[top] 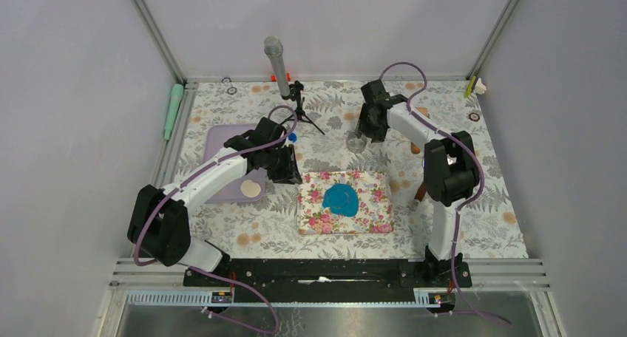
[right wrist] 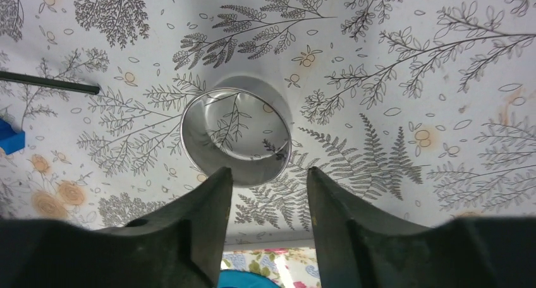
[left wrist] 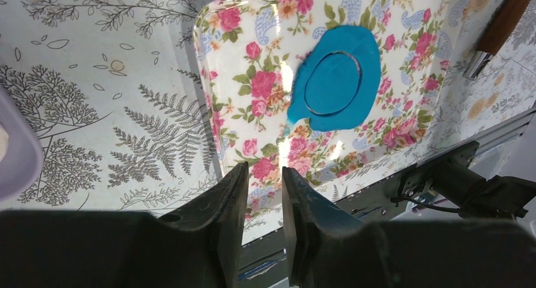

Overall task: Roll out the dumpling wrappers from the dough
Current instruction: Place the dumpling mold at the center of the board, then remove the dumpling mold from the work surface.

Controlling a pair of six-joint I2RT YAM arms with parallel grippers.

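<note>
The black rail [top: 325,272] holding both arms runs along the table's [top: 488,219] near edge. The table wears a pale cloth printed with grey ferns, and plain grey walls and metal frame posts close it in. A floral pink mat [top: 370,219] lies at the middle, nearer the near edge. The dough [top: 341,199] sits on it as a flat blue sheet with a ring-shaped line pressed into it.

The left claw [left wrist: 264,171] hangs over the cloth just off the mat's far left corner. Its jaws are narrow with nothing between them, and the dough is apart from its tips. The right claw [right wrist: 268,174] is over the far half of the table, beyond the mat and well apart from the dough. Its jaws are parted and empty above a metal ring [right wrist: 236,136] standing on the cloth. A lilac tray [top: 222,148] lies towards the left edge.
</note>
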